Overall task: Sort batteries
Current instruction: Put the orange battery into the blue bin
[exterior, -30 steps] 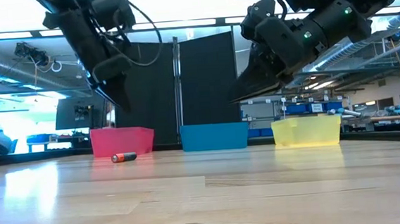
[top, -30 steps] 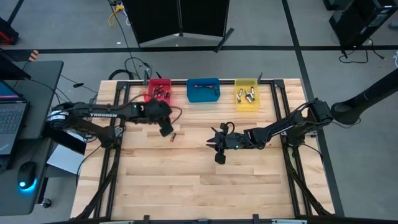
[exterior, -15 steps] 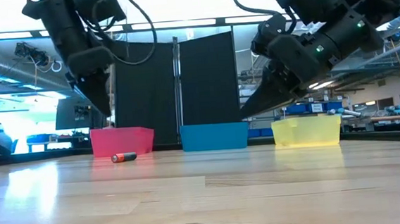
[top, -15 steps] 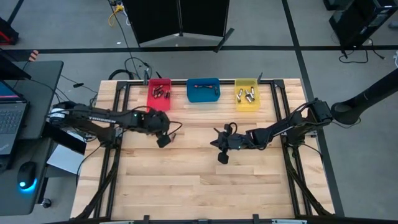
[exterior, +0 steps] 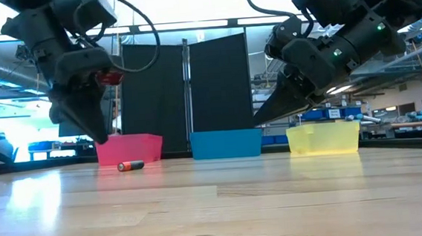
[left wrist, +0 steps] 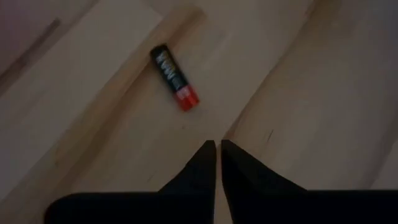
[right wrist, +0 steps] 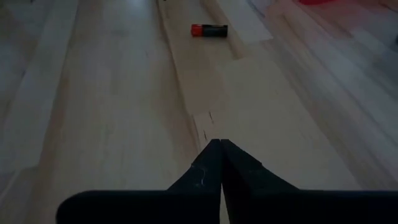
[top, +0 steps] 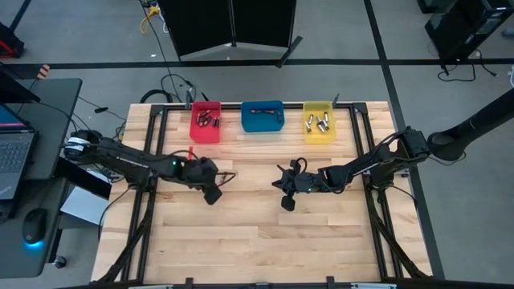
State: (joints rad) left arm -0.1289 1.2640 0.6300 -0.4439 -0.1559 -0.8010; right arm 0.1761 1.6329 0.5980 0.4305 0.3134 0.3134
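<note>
On the wooden table (top: 241, 233): one loose battery (exterior: 131, 165), black with a red-orange end, lay on its side in front of the red bin (top: 205, 123), well apart from it.
Loose battery, other views: seen past the left claw's fingers (left wrist: 175, 78) and farther off past the right claw's (right wrist: 209, 29); in the high view it was mostly hidden by the left claw.
Red bin contents: several small batteries (top: 206, 120), dark and silvery, lying loose.
Blue bin (top: 263, 117): middle of the row at the far table edge; contents could not be told.
Yellow bin (top: 319, 123): right end of the row; a few silvery batteries (top: 321, 124) inside.
Left claw (top: 212, 195): clenched, fingertips nearly touching, holding nothing; pointed down at the table just beside the loose battery, above the boards and not touching it.
Right claw (top: 287, 204): clenched, fingers (right wrist: 214, 168) pressed together, empty; hung above the table's middle, near the left claw and well apart from the bins.
Low view: both claws were raised off the table top, left claw (exterior: 96, 130) over the red bin's side, right claw (exterior: 259, 118) towards the yellow bin.
</note>
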